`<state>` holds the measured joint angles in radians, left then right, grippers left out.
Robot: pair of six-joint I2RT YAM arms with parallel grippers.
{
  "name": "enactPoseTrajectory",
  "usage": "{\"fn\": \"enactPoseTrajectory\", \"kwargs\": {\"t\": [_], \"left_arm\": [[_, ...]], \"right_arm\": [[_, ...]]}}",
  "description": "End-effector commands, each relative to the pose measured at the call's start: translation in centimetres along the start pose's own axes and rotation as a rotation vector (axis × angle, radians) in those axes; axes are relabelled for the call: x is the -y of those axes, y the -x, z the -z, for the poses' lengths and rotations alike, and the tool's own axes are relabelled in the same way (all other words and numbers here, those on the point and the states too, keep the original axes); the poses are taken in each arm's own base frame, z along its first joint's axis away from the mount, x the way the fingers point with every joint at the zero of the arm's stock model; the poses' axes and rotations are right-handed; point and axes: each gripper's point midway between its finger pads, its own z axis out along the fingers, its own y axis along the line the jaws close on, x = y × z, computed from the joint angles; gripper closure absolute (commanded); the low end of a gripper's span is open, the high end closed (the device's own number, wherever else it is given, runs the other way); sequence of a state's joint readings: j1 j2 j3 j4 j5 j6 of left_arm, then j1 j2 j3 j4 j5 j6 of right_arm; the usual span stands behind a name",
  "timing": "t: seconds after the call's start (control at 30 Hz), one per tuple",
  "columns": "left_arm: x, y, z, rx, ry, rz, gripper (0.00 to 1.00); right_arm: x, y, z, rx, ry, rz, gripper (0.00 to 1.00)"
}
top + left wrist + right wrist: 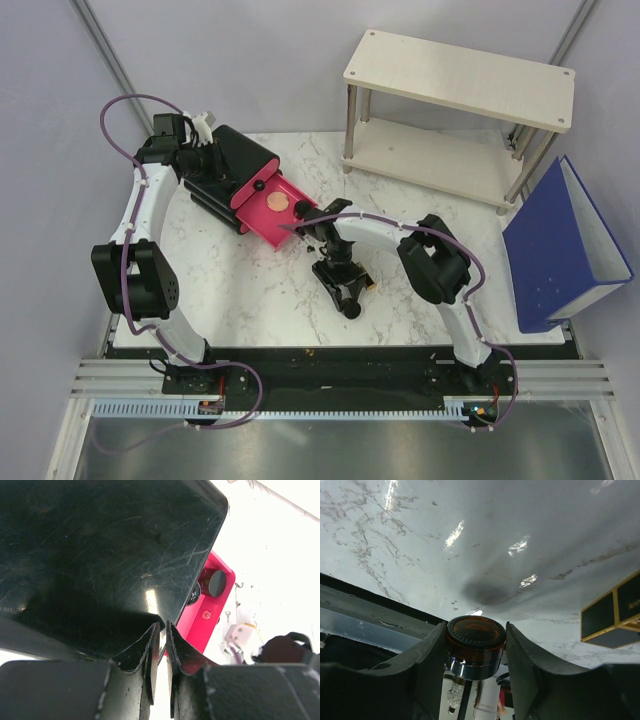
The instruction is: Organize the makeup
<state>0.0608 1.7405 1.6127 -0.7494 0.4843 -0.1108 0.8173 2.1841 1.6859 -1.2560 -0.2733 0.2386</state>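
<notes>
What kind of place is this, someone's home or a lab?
Most likely a robot lab test cell, not a home: a left arm and right arm bolted at the edge of a marble-look table, plain grey walls closing it in, and a staged shelf and binder.

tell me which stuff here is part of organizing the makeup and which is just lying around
For the job: amber-topped compact in the right fingers; peach compact in the pink drawer; gold-and-black lipstick.
Just lying about: white shelf; blue binder.
</notes>
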Motion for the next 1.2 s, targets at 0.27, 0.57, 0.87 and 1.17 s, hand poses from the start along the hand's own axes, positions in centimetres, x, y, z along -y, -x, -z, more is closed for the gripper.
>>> {"fn": "enactPoseTrajectory", "kwargs": {"t": [0.27, 0.57, 0.87, 1.17], "left_arm": [[-4.1, -10.0, -1.4, -0.366, 0.135, 0.101, 0.79], [-4.1, -10.1, -1.3, -0.367, 0.134, 0.103, 0.79], [-4.0, -10.1, -1.5, -0.369, 0.122, 0.107, 0.79], [-4.0, -10.2, -1.7, -0.371, 0.117, 0.107, 0.79]], "right_arm": [[0.3, 0.3, 0.5, 0.001, -0.103, 0.078, 0.30], [-0.1, 2.2, 4.0, 0.144, -0.134, 0.089, 0.27], [-0.4, 1.9, 4.9, 0.308, -0.118, 0.097, 0.28], [0.2, 0.8, 3.1, 0.530, -0.108, 0.100, 0.27]]}}
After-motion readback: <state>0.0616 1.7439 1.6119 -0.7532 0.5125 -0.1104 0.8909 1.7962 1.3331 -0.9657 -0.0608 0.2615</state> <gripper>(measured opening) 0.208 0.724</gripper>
